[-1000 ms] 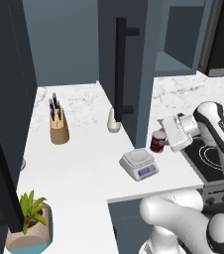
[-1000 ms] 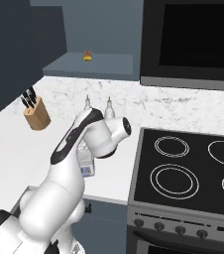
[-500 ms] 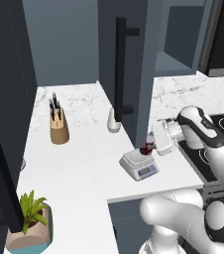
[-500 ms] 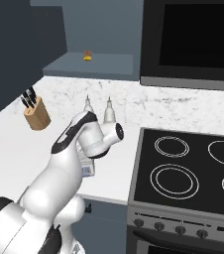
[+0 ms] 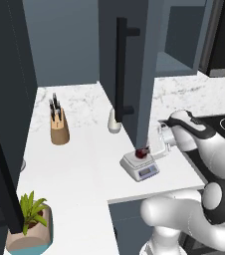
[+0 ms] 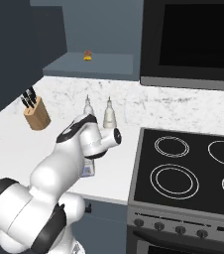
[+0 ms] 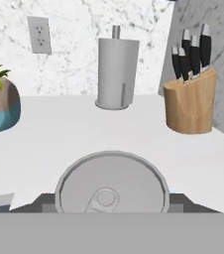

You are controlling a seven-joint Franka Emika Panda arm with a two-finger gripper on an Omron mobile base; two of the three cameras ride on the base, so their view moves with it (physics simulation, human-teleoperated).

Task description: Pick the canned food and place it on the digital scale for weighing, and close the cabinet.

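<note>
Can: my tool (image 5: 149, 149) grips the canned food (image 5: 142, 152) on the digital scale (image 5: 140, 166).
Cabinet: door (image 5: 129, 69) open.

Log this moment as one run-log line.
gripper: shut on canned food | canned food: over digital scale | cabinet: door open

A wooden knife block (image 5: 59, 130) stands on the white counter (image 5: 79, 164), a potted plant (image 5: 30, 226) sits near its front edge, and two white bottles (image 6: 97, 112) stand upright beside the black stove (image 6: 193, 178).
</note>
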